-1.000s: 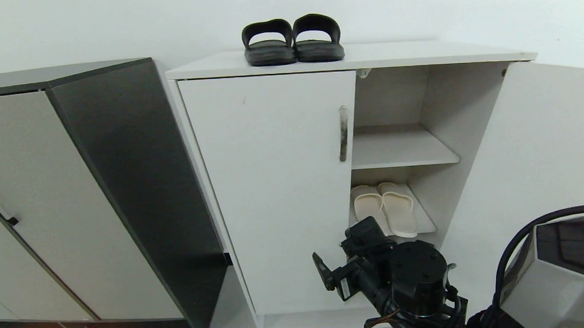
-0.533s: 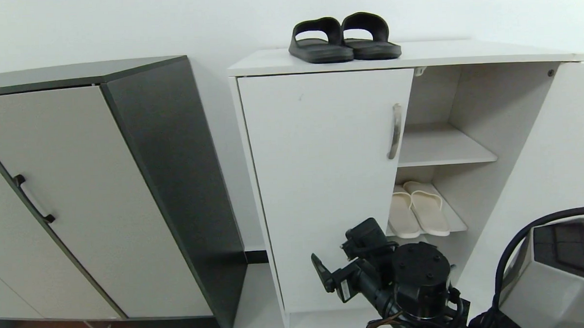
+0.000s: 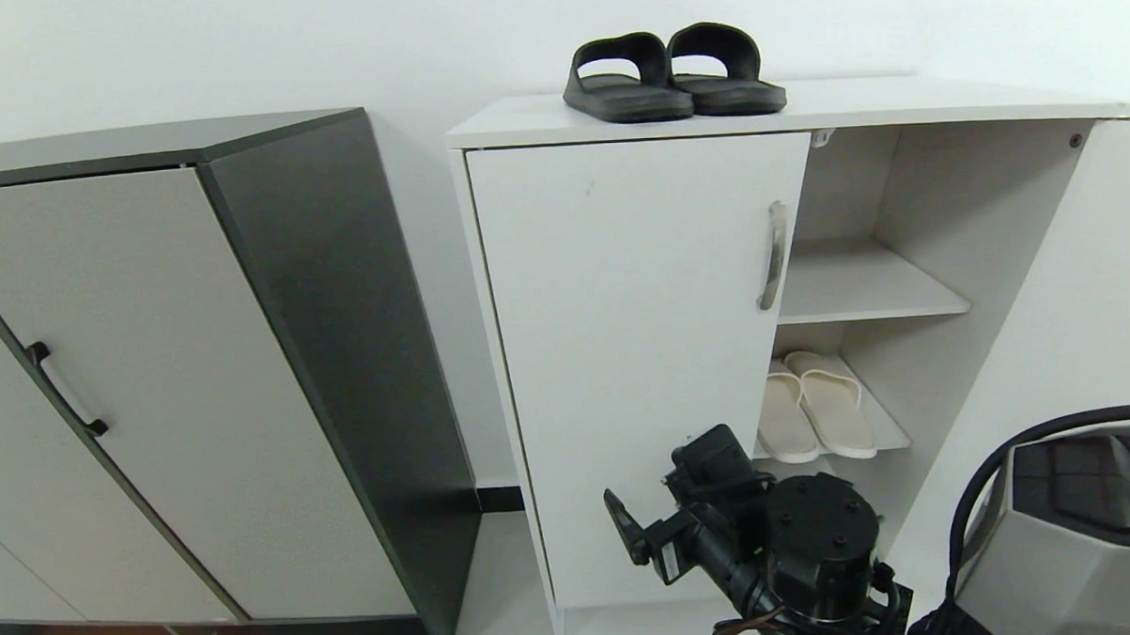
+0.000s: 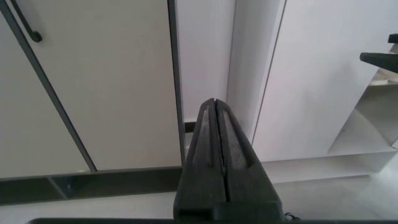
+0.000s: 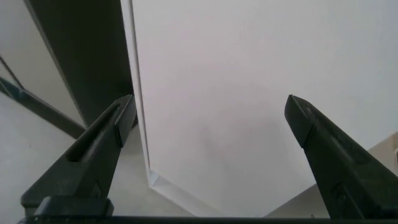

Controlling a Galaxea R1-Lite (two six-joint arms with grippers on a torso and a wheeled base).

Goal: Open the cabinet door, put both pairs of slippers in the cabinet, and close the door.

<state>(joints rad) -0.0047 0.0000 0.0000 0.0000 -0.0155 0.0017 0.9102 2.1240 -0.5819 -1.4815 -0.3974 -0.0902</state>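
The right claw (image 5: 210, 109) is held spread close before the closed left door (image 3: 641, 352) of the cabinet (image 3: 896, 99). The black slippers (image 3: 674, 74) are set on the cabinet top, well above that claw. The cream slippers (image 3: 817, 403) are laid on the lower shelf (image 3: 893, 433), beyond it. The left claw (image 4: 215, 106) is pressed together.
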